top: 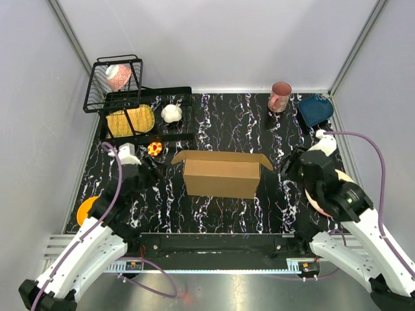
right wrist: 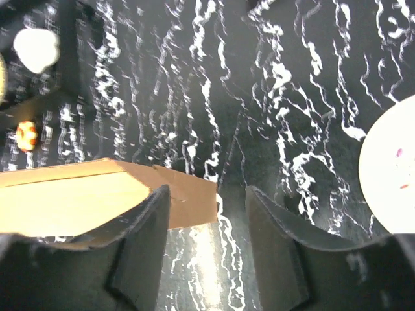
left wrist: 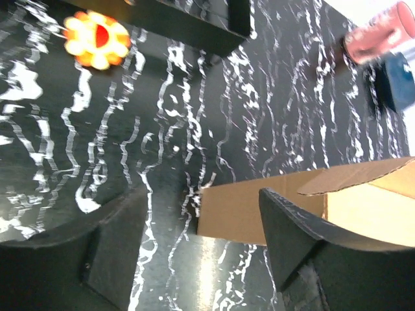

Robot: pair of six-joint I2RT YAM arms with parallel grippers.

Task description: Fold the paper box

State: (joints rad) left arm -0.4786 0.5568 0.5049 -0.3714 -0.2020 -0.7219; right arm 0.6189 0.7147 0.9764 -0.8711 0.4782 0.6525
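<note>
L arm (top: 91, 243) & R arm (top: 353, 217) bent fwd, angled inward; L fingers (left wrist: 120, 249) apart, empty; R fingers (right wrist: 146, 249) same.

Overhead view is bright and even: pale walls (top: 214, 39) washed out, only a soft shadow beneath the paper box (top: 220, 178). Both wrist views are smeared with blur, the marbled desk (left wrist: 259, 97) streaking, a glare stripe at lower centre of each. The near gripper fingers (left wrist: 117, 246) sit dark and out of focus.
</note>
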